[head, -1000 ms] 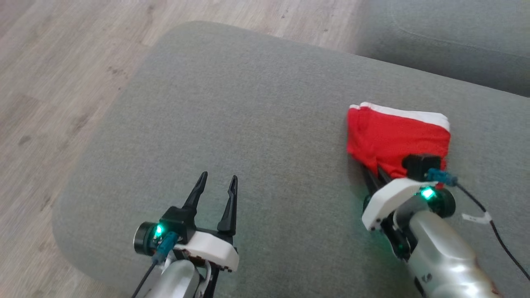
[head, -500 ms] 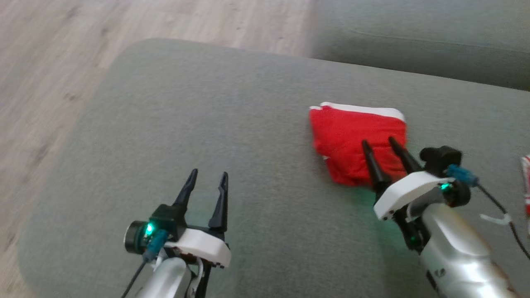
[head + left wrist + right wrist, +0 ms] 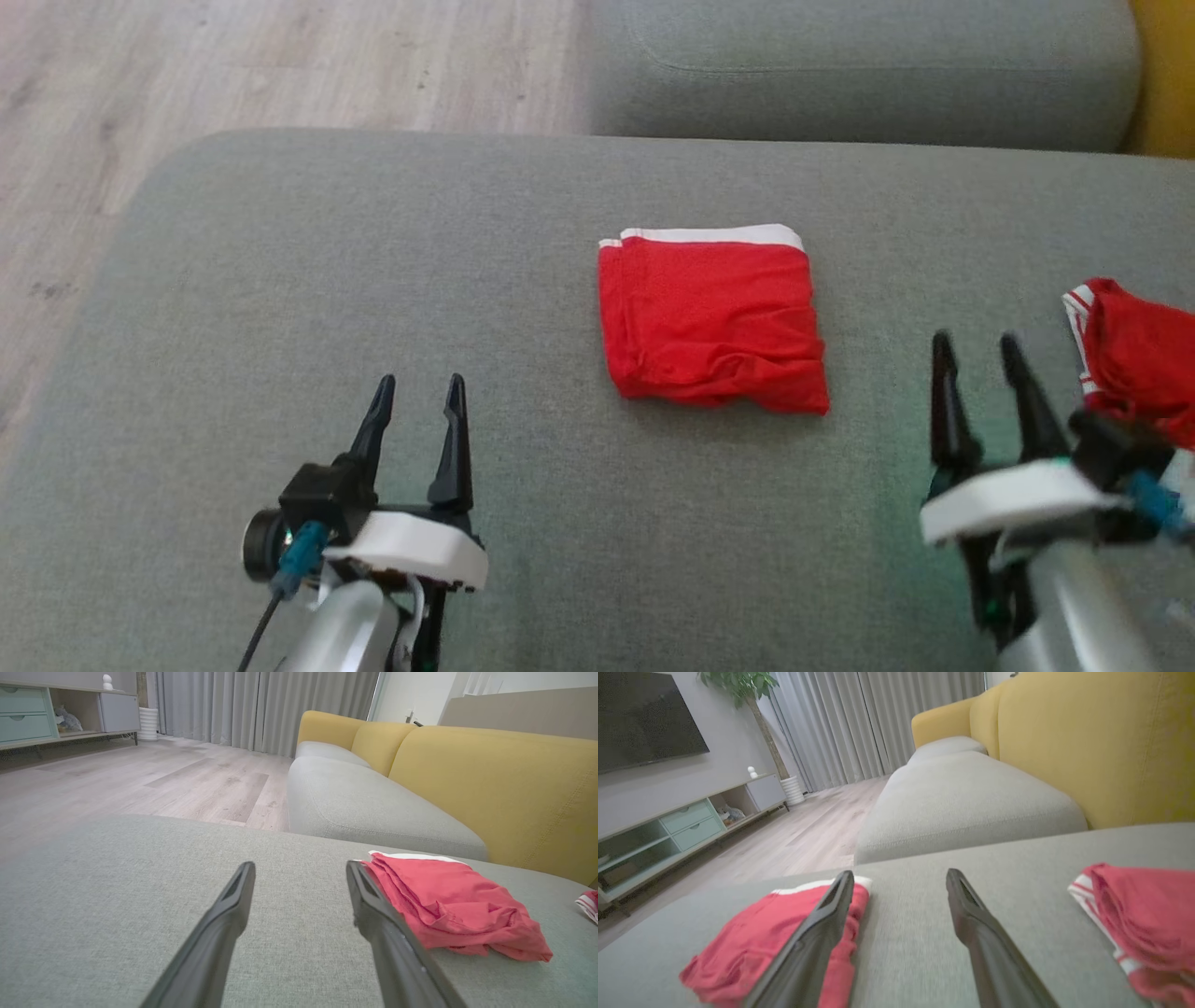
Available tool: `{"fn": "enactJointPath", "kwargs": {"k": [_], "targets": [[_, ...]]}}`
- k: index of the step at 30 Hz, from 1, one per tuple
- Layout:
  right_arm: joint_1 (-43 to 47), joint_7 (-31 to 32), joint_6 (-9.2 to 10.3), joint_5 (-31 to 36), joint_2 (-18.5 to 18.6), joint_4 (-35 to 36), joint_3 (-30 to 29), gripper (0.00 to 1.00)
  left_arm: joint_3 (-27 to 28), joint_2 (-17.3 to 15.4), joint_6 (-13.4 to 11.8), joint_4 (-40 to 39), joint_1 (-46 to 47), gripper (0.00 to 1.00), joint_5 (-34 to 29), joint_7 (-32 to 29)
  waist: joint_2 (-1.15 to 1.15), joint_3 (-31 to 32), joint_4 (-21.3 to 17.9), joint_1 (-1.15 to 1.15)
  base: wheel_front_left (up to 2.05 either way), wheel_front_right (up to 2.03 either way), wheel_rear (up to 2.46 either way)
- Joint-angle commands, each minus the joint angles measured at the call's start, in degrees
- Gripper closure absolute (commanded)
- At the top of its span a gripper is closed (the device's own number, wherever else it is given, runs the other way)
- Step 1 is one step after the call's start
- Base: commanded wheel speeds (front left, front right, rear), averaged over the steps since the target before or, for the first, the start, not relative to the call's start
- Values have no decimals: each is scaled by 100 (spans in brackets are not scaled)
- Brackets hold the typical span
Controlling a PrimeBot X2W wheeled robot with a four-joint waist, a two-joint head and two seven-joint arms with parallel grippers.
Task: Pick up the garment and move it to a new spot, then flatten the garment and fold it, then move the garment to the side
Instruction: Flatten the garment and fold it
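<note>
Lying folded on cushion [image 3: 373, 243], garment [image 3: 714, 322] clears left hand [image 3: 422, 383] and right hand [image 3: 976, 341], both spread.

The right gripper [image 3: 976, 341] no longer pinches the red garment [image 3: 711, 322]. A second ago its fingers [image 3: 945, 392] were closed together on the near edge of the cloth, their tips hidden under it. Half a second ago they were already spread, lying over the near right corner. Now they stand wide apart and clear of the cloth. It lies flat on the grey cushion [image 3: 373, 280], off to their left and a little ahead of their tips, touching neither finger. The head camera has swung right meanwhile, shifting the whole picture, so another red garment [image 3: 1134, 359] now shows just right of the right fingers.
</note>
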State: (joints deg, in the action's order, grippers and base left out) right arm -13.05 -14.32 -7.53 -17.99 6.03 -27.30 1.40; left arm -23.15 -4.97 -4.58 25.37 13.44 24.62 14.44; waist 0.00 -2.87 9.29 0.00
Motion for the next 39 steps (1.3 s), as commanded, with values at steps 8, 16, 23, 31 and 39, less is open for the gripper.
{"fn": "enactJointPath", "kwargs": {"k": [8,16,23,31,39], "targets": [[372,-54,4,469,-292,749,-100,0,458,33,30,-458,-5,0,-317,55,0,-294,-51,0,0,0,0],[-475,364,4,703,-245,875,292,100,433,154,186,-461,291,0,-471,55,0,-984,307,0,0,0,0],[-1381,702,4,829,-73,181,523,100,325,199,236,-446,482,0,-460,55,0,-1363,656,0,0,0,0],[-2361,920,4,850,-109,-1500,626,100,144,208,168,-458,638,0,-377,55,0,-1540,844,0,0,0,0],[-2860,337,4,890,-230,-2573,755,100,69,208,119,-401,676,0,-393,55,0,-1440,799,0,0,0,0]]}}
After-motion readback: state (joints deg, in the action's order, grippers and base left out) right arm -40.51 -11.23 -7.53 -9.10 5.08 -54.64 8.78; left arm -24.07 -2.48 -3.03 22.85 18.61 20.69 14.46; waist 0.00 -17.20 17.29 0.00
